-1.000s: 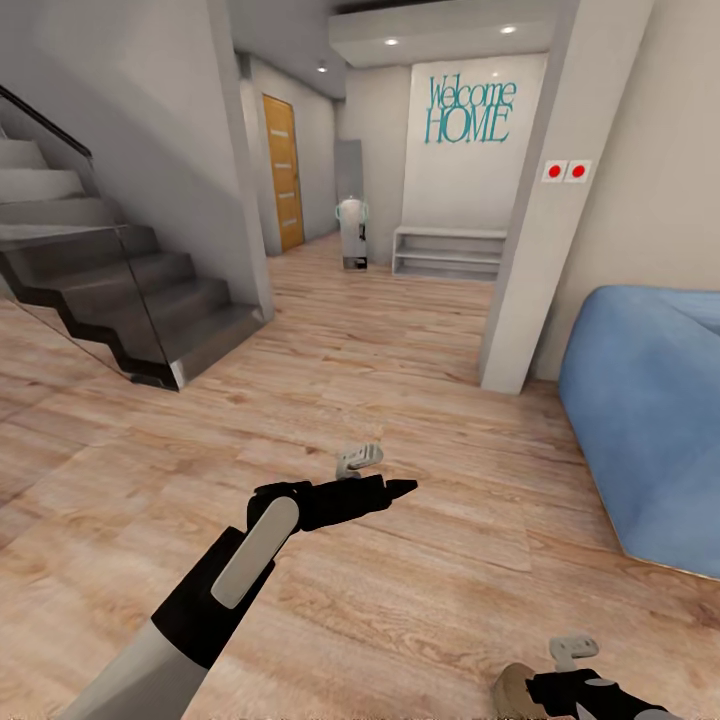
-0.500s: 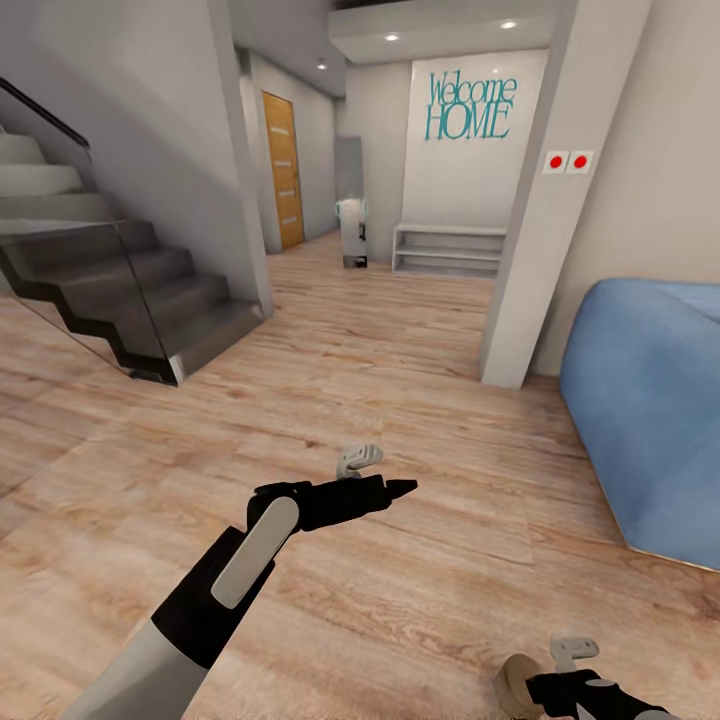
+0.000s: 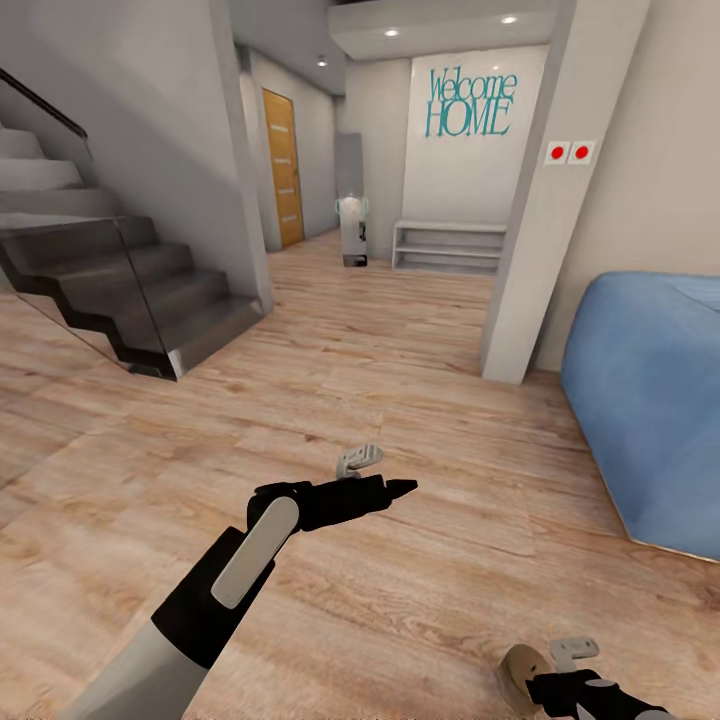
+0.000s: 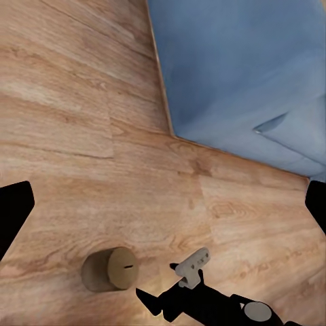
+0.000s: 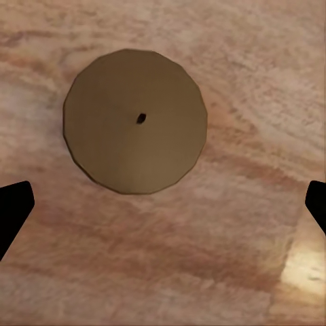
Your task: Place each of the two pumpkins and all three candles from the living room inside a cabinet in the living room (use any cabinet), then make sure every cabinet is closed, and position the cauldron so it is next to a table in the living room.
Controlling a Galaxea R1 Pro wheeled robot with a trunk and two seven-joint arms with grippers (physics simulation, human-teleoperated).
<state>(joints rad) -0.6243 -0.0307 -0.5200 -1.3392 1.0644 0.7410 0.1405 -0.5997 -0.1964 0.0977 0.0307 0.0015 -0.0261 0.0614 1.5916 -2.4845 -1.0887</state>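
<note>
One candle (image 5: pixel 136 121), a stubby beige-brown cylinder with a small wick hole in its flat top, stands upright on the wood floor. My right gripper (image 5: pixel 163 207) hangs open just above it, its dark fingertips at either side, not touching. In the head view the candle (image 3: pixel 520 672) sits at the bottom edge beside my right gripper (image 3: pixel 545 690). The left wrist view looks down on the candle (image 4: pixel 111 269) too. My left gripper (image 3: pixel 400 488) reaches forward over bare floor, open and holding nothing (image 4: pixel 163 204). The pumpkins, cabinet and cauldron are out of view.
A large blue sofa (image 3: pixel 650 400) fills the right side. A dark staircase with a glass panel (image 3: pixel 120 290) rises at the left. A white pillar (image 3: pixel 540 200) stands ahead, with a hallway, a white bench (image 3: pixel 450 250) and an orange door (image 3: pixel 282 170) beyond.
The whole picture has shifted a little, so the camera has moved. Both arms hold the same pose, and the candle sits slightly higher and further right at the picture's bottom.
</note>
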